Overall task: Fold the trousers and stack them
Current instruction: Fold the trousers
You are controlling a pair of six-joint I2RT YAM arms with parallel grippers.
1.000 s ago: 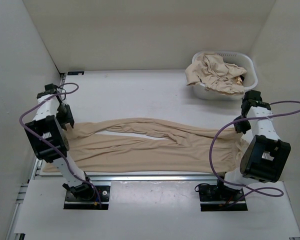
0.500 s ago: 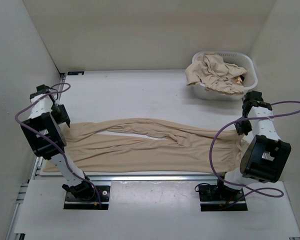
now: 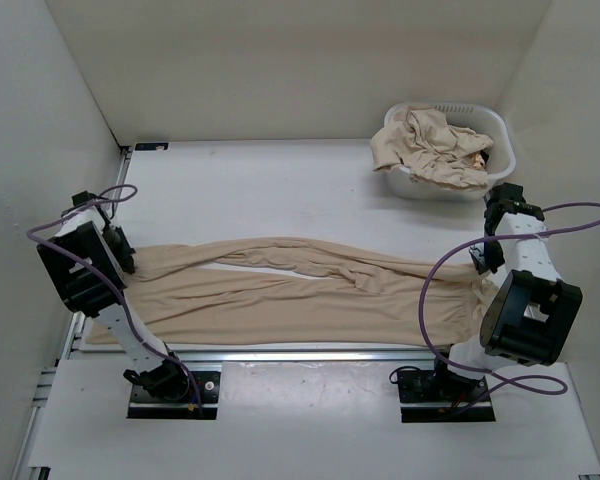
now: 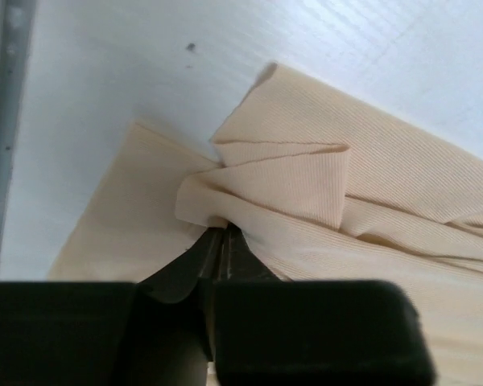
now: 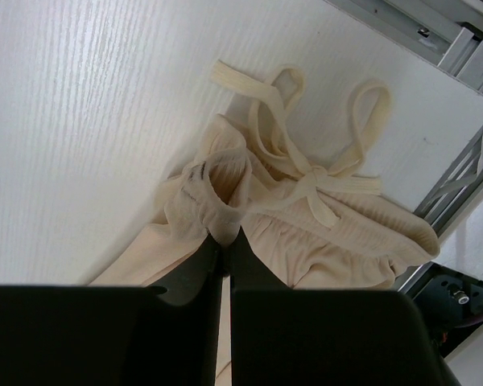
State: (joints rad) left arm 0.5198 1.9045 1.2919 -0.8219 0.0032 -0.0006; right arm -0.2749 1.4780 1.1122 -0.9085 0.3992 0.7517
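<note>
The left arm leans from its base at the near edge out toward the left wall, wrist bent down so that the left gripper (image 3: 121,256) meets the table at the leg end of the light beige, thin, wrinkled fabric trousers (image 3: 310,290). In the left wrist view its black jaws are closed tight on a raised fold of the hem cloth (image 4: 266,181), which puckers up just ahead of the fingertips.

The right arm rises from its base on the right, its bulky black elbow nearest the camera, the forearm reaching away and the wrist turned down at the gathered waist end. The right gripper (image 5: 225,241) is pinched shut on the waistband edge (the cream drawstring (image 5: 306,165) lies looped and loose on the table just beyond it).

The trousers lie stretched across the white wood-grain table (image 3: 280,185) from one gripper to the other, both legs side by side and nearly flat. At the far right corner stands a white plastic basket (image 3: 502,128), heaped with more beige cloth (image 3: 430,148). Plain off-white walls enclose the table; a silver metal rail (image 3: 300,355) runs along its near edge.
</note>
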